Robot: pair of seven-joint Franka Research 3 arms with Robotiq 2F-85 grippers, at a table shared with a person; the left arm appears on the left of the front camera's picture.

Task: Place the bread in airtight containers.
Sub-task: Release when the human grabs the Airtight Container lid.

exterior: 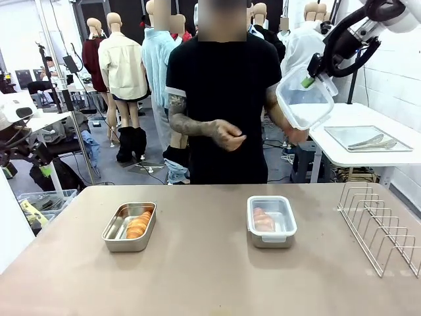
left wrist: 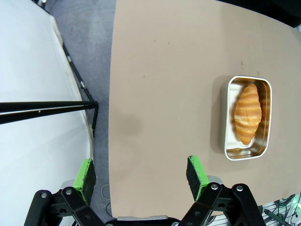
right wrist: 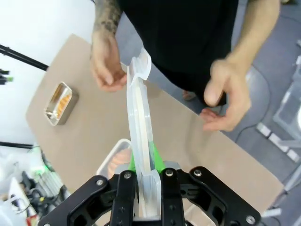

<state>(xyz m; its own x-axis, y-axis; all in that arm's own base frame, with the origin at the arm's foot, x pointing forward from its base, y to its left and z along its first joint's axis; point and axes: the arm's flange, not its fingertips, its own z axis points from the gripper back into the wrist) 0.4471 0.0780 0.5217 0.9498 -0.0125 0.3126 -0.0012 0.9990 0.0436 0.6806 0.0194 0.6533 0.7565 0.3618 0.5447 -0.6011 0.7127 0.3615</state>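
Your right gripper (right wrist: 146, 186) is clamped edge-on around a clear plastic lid (exterior: 304, 100), held high over the far right of the table (exterior: 210, 263), while your left gripper (left wrist: 141, 173) hangs wide apart and empty above the table's left edge. Both croissants are already boxed: one (exterior: 138, 224) lies in the open steel tin (exterior: 129, 227) on the left, the other (exterior: 262, 219) in the right-hand tin (exterior: 272, 221), which looks to have its clear lid on already. So the lid you hold most likely belongs on the left tin. Carry it across, turn it flat before you lower it, and line its rounded corners up with the tin's rim; come down level, since a tilted lid will catch on one edge and skid the light tin across the smooth tabletop. The lid is thin, glossy and slightly flexible, so press evenly. The croissant is ridged, golden and soft, sitting below the rim as far as I can judge. The person's hands (right wrist: 225, 101) are close to the lid, so move slowly.
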